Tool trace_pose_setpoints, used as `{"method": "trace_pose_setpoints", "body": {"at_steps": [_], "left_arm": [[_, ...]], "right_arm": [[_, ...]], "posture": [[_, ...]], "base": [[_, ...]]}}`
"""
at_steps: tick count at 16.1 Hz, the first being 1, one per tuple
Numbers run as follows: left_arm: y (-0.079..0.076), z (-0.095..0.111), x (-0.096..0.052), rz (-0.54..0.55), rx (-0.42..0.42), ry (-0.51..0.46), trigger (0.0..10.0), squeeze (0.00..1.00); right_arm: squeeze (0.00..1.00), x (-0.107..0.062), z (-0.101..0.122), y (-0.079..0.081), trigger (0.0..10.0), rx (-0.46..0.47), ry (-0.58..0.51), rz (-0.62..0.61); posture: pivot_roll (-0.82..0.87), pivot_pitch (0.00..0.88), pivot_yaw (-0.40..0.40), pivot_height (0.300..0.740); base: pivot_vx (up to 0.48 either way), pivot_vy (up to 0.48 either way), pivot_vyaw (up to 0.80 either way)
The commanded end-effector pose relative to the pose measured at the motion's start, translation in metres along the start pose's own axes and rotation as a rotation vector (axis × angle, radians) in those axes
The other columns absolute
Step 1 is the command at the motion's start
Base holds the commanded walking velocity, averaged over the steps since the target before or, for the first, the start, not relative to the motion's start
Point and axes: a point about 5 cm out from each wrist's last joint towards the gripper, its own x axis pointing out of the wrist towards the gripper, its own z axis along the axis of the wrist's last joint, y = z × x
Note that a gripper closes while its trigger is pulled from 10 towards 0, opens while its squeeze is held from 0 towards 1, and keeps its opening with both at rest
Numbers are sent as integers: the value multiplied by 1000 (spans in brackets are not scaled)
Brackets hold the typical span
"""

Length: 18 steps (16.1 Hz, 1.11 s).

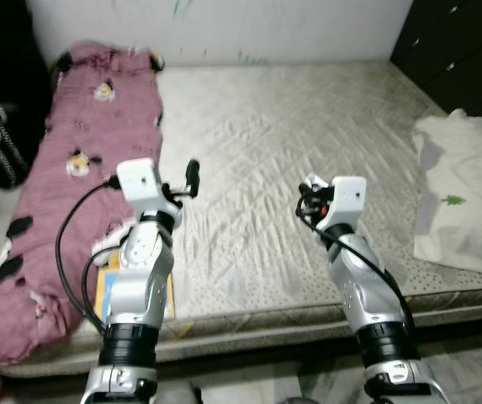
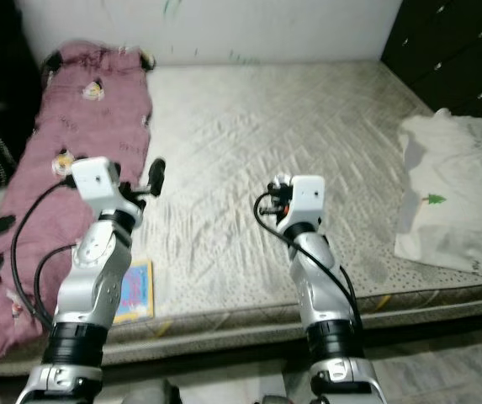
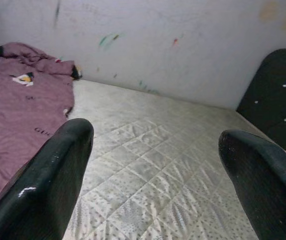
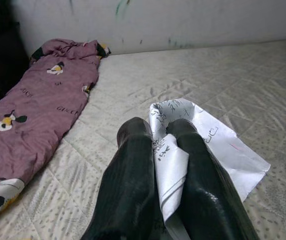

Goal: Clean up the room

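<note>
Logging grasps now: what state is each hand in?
Left hand: open, holding nothing, above the mattress.
Right hand: closed on a white printed paper.

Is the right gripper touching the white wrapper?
Touching: the right wrist view shows the right gripper with its fingers pinching the printed white wrapper between them.

Left gripper (image 3: 155, 185) open wide, both black fingers (image 3: 48, 185) in foreground with a big gap between them, hovering over the quilted grey mattress (image 3: 147, 165), nothing between the pads. Maroon blanket (image 3: 18, 110) with small printed figures lies along one side of the mattress, up to the wall. White wall (image 3: 147, 45) behind has green and red scribble marks. Dark padded panel (image 3: 275, 95) stands at the far corner.
</note>
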Motion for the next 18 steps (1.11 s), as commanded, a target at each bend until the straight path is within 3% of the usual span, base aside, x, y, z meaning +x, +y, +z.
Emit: {"method": "trace_pose_setpoints", "body": {"at_steps": [1, 18], "left_arm": [[3, 1, 1, 4, 10, 1, 10000, 0], [6, 2, 5, 13, 43, -13, 10000, 0]], "right_arm": [[0, 1, 0, 4, 10000, 9, -4, 15], [0, 6, 6, 6, 10000, -4, -32, 32]], "posture": [[-8, 0, -12, 740], [-15, 0, -10, 740]], "base": [[0, 480, 0], [0, 480, 0]]}}
